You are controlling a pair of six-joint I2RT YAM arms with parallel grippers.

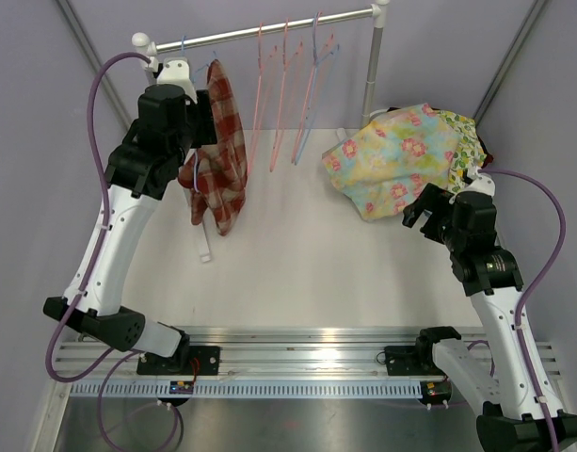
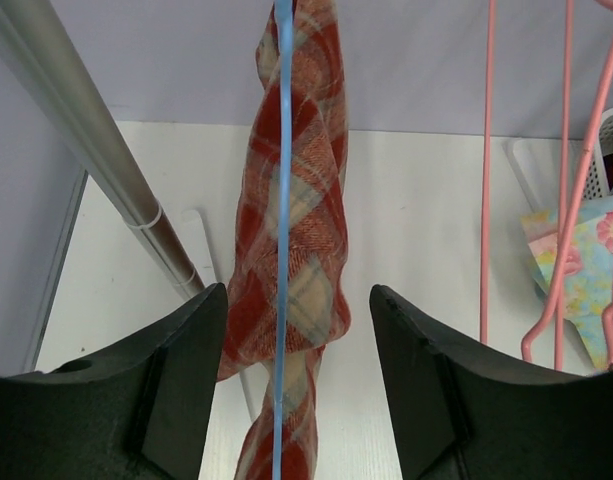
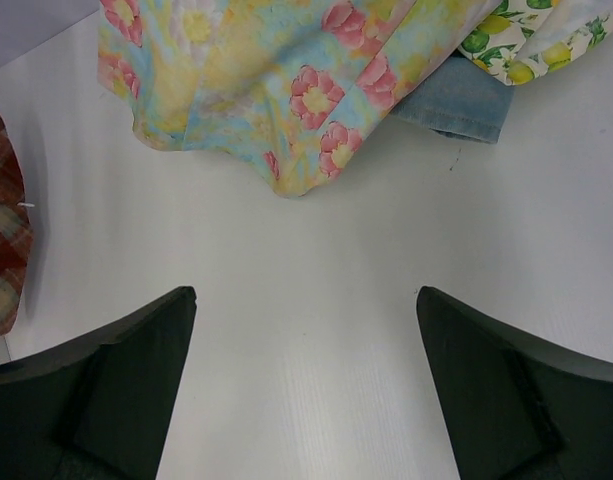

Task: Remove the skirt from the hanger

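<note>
1. The left end effector [image 2: 298, 300] is spread. Its two fingers straddle the skirt [image 2: 321, 230] and the blue hanger [image 2: 282, 180] without touching either, as far as the wrist view shows.
2. The skirt, red plaid, hangs bunched on that hanger at the left end of the rail [image 1: 260, 33].
3. I judge the step in hand to be the approach to the grasp; nothing is pinched yet.
4. The next move calls for closing on cloth, with the blue wire between the fingers, then drawing the skirt down and away from the rail. I cannot see how the skirt is fastened to the hanger.
5. The right end effector [image 3: 306, 300] is spread and empty over the worktop [image 1: 297, 273], on the near side of the rail's right post.

Count:
- Skirts on the rail: one.
- Blue hangers carrying cloth: one.
- Empty pink hangers [image 1: 280, 94] at mid-rail: about three; the wires overlap, so I cannot fix the number.
- Garments heaped below the rail's right end: three visible, namely floral cloth [image 1: 396, 155], lemon-print cloth [image 1: 465, 141], denim [image 3: 456, 100].
</note>
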